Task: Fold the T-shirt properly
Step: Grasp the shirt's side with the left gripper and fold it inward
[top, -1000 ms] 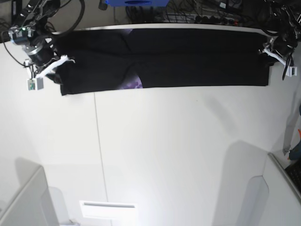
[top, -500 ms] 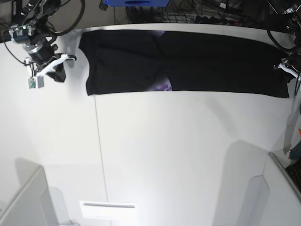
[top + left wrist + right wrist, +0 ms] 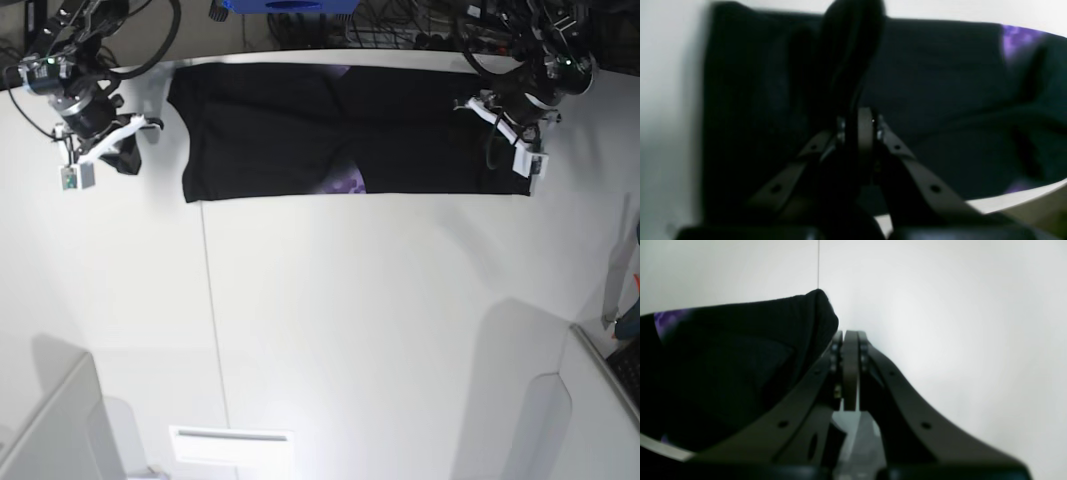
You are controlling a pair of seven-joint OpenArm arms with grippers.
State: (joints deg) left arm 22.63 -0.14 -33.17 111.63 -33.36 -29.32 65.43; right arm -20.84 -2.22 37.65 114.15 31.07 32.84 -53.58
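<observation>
The black T-shirt [image 3: 270,130] lies as a long folded band across the far side of the white table, with a bit of purple print [image 3: 345,183] at its front edge. My left gripper [image 3: 470,105] is over the band's right part. In the left wrist view it is shut [image 3: 860,116] on a raised fold of the black cloth [image 3: 940,83]. My right gripper [image 3: 148,126] hangs just left of the shirt's left edge, apart from it. Its fingers [image 3: 850,336] are shut on nothing, with the shirt [image 3: 723,356] lying beside them.
A small dark lump [image 3: 125,160] sits right under the right gripper. A table seam [image 3: 205,300] runs forward from the shirt's left corner. Cables and a blue object [image 3: 290,8] line the back edge. A white slab [image 3: 230,445] and grey boxes [image 3: 50,430] stand at the front.
The left gripper has carried the shirt's right end leftward over the band, shortening it. A second ago the shirt's left end slid away from the right gripper, which has stayed put since.
</observation>
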